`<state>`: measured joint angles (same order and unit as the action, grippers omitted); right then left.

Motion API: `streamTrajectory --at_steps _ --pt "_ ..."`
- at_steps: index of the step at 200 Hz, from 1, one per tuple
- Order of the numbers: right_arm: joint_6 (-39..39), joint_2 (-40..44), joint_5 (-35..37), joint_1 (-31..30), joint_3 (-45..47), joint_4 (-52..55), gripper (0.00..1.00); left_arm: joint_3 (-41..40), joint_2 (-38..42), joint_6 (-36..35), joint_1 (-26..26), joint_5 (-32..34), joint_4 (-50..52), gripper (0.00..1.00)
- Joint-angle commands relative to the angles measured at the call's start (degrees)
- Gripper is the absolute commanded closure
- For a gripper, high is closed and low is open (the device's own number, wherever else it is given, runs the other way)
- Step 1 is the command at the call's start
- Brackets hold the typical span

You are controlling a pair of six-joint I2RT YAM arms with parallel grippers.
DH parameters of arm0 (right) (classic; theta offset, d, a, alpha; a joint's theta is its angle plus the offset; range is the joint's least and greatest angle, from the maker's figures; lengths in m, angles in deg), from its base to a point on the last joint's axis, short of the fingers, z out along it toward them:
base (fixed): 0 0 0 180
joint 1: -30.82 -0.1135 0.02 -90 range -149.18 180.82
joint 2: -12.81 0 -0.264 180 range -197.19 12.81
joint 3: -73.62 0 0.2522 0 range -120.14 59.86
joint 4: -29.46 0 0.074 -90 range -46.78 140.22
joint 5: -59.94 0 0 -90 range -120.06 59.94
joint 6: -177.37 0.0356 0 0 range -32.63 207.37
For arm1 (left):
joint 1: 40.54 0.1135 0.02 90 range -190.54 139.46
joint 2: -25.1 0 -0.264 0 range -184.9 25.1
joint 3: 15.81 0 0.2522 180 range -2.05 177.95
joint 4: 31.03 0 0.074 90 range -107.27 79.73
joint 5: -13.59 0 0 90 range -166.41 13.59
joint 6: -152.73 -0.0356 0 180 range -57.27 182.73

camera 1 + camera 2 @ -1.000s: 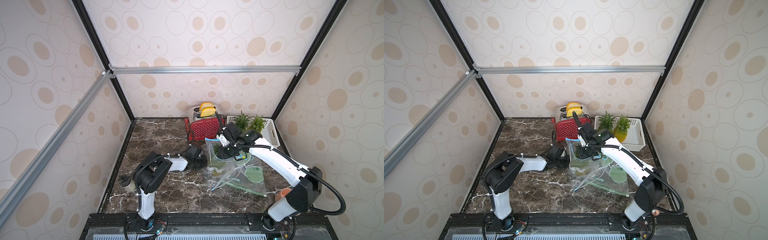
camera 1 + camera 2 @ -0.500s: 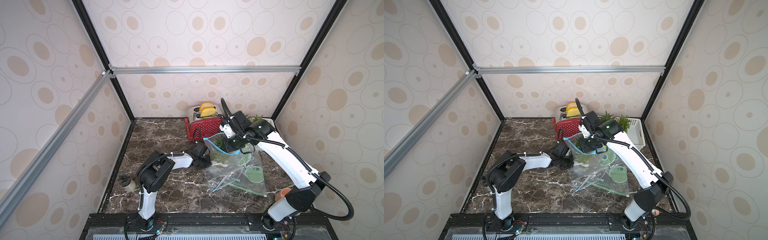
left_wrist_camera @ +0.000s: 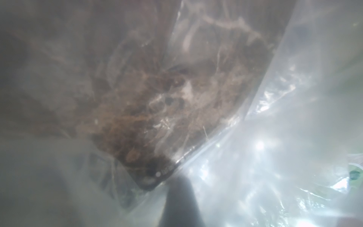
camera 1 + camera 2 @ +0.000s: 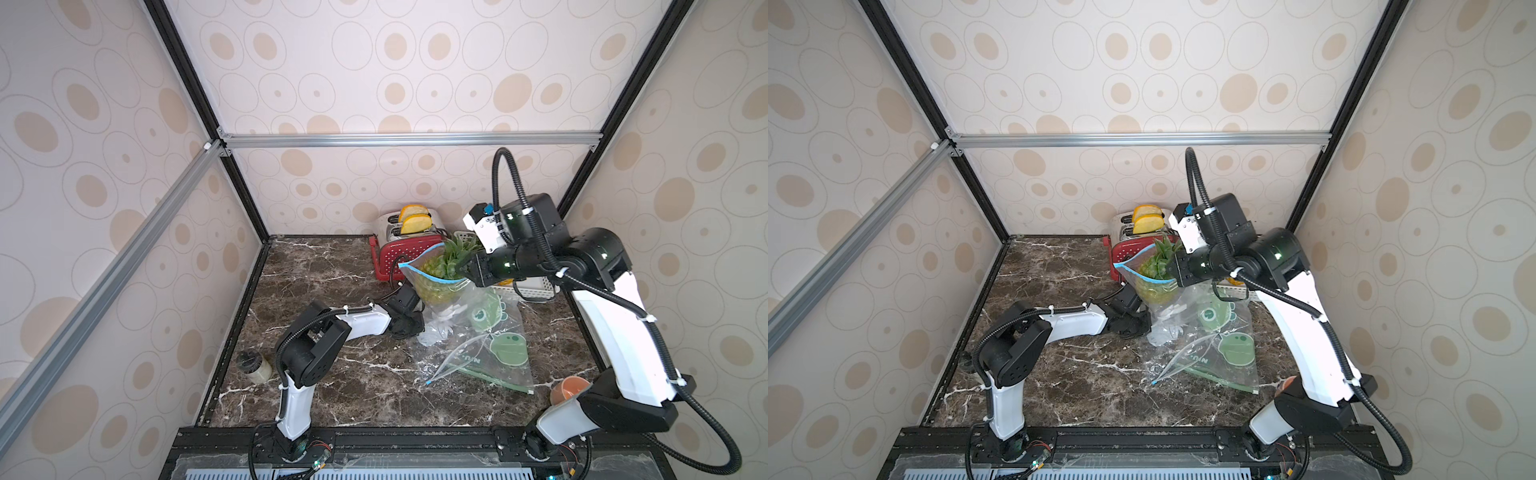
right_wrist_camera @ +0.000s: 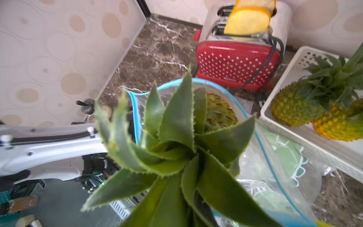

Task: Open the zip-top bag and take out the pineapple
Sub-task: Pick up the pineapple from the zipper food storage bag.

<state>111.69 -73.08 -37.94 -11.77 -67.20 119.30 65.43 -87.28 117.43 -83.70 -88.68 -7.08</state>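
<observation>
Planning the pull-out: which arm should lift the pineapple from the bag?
Right. The right pincer holds the pineapple crown at the open bag mouth; left pincer sits low, clamping the bag's bottom.

we identify two arms of one build: white moulded link shells between black cylindrical joint housings. the left arm (image 4: 363,322) and the right arm (image 4: 619,332) end in black bases mounted on a black rail (image 4: 415,440). a black corrugated conduit (image 4: 505,183) runs along each arm, fastened with white cable ties (image 4: 646,319). we note a green indicator light (image 4: 1278,255) on one right-arm joint housing. a white camera block (image 4: 484,224) with a blue tab sits at the right wrist. the left claw (image 4: 417,327) and right claw (image 4: 467,269) are black. thin coloured wires (image 4: 316,451) show at the left base.
</observation>
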Motion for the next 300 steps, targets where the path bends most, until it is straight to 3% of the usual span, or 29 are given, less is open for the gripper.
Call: streamTrajectory --at_steps 1,22,45,64,76,90,103,131,154,174,215,257,300 --pt "-0.5 5.9 -2.0 -0.5 1.3 -10.9 1.00 -4.5 -1.5 -0.3 -1.1 5.3 12.4 1.00" --pt "-0.7 9.0 0.2 -0.4 5.9 -12.8 1.00 -6.9 1.1 1.4 -1.1 7.5 12.4 1.00" --pt "-0.7 9.5 0.4 -0.5 4.8 -12.7 1.00 -6.0 0.7 1.5 -1.1 7.3 12.9 1.00" --pt "-0.1 10.1 0.3 -0.5 5.4 -12.8 1.00 -7.7 5.5 1.5 -1.1 8.8 11.0 1.00" --pt "0.4 11.0 0.6 -0.5 7.6 -14.0 1.00 -10.1 11.2 2.0 -1.1 11.6 9.8 1.00" --pt "1.2 11.7 0.5 -0.5 9.7 -15.4 1.00 -14.6 20.2 4.4 -1.1 15.4 8.0 0.83" --pt "2.1 11.7 0.6 -0.5 10.5 -15.8 1.00 -19.5 29.9 7.5 -1.1 18.5 6.2 0.75" --pt "6.0 12.2 0.3 -0.6 13.5 -18.0 1.00 -22.8 50.4 9.6 -0.8 25.9 13.7 0.71" --pt "8.7 13.2 1.1 -0.6 17.7 -20.1 1.00 -19.1 58.3 8.2 0.4 30.8 24.8 0.70" --pt "8.1 12.9 3.3 -0.4 19.6 -19.7 1.00 -18.6 59.0 6.4 2.6 26.8 23.7 0.70" --pt "4.8 11.0 6.1 1.9 21.9 -19.6 1.00 -24.2 55.3 6.3 2.7 22.0 6.1 0.72" --pt "7.1 10.7 -2.8 11.6 32.1 -26.6 1.00 -29.8 51.0 6.3 4.4 17.8 -14.3 0.75" --pt "4.3 6.4 -4.0 16.1 33.6 -28.2 1.00 -24.6 39.4 3.8 6.3 12.8 -22.5 0.73"
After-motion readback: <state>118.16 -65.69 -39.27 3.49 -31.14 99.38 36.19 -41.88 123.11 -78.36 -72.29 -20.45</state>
